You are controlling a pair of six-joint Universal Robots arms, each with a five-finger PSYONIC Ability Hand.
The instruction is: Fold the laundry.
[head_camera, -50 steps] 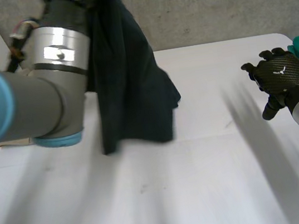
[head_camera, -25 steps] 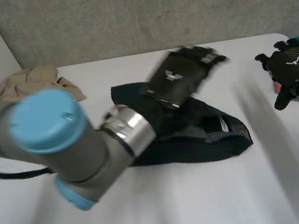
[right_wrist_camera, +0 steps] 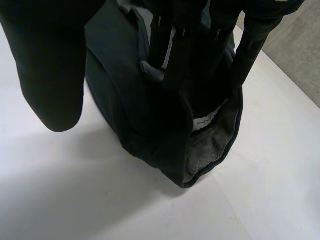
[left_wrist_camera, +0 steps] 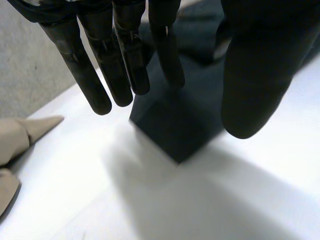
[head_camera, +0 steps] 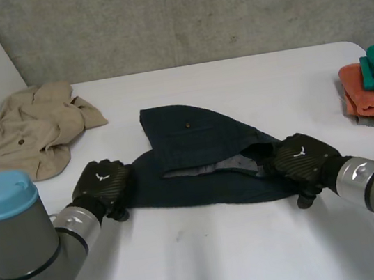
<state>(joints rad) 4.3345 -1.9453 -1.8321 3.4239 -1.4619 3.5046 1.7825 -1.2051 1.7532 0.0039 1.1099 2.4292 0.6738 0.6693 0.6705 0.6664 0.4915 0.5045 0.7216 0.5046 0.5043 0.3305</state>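
Note:
A dark navy garment lies crumpled in the middle of the white table, its grey inner lining showing near its right end. My left hand is at the garment's left end. In the left wrist view its straight fingers hover over a corner of the dark cloth, the thumb apart, nothing gripped. My right hand rests at the garment's right end. In the right wrist view its straight fingers reach down onto the bunched cloth, with the thumb held off to the side.
A beige garment lies heaped at the back left of the table, its edge near my left hand. A stack of folded orange and teal cloths sits at the back right. A grey wall stands behind the table.
A second ago my left hand held the garment up high; it has dropped onto the table. Both hands have come down to the garment's two ends.

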